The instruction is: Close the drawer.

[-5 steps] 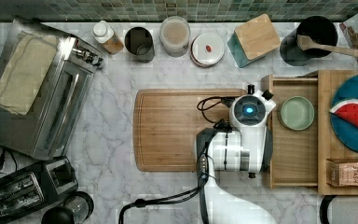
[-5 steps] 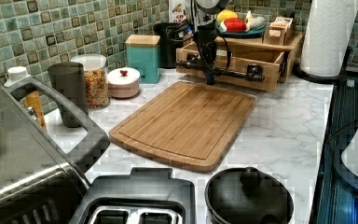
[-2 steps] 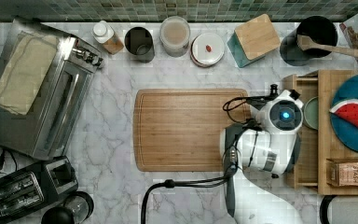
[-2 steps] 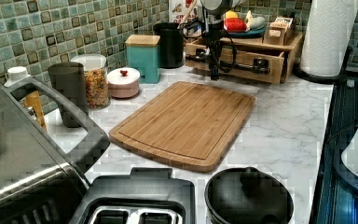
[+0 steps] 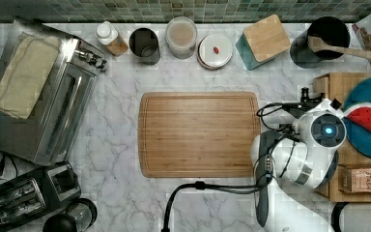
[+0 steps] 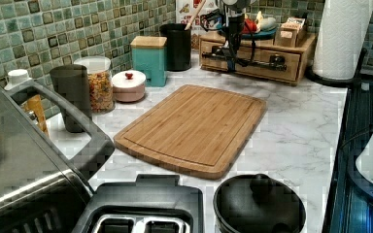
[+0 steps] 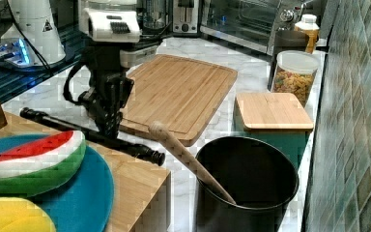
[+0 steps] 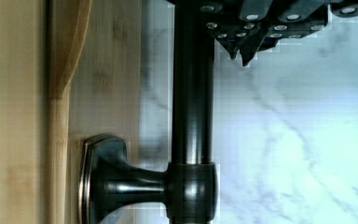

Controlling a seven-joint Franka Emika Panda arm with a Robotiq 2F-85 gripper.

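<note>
The light-wood drawer (image 6: 260, 62) sits pushed in, its front flush with the wooden box (image 5: 329, 84) that holds it. Its long black bar handle (image 7: 92, 136) runs across the front. My gripper (image 7: 110, 126) points down at the counter side of the handle (image 6: 223, 56), shut, with its fingertips (image 8: 241, 52) together right beside the bar (image 8: 193, 116) and nothing between them. From the top view my wrist (image 5: 326, 130) covers most of the drawer front.
A bamboo cutting board (image 5: 198, 134) lies on the marble counter beside the box. A blue plate with a watermelon slice (image 5: 367, 121) rests on top of the box. A black pot with a wooden spoon (image 5: 326, 36) and a teal canister (image 5: 265, 38) stand nearby.
The drawer has slid into the box, from pulled out with a green bowl showing to flush. My arm moved with the handle toward the box.
</note>
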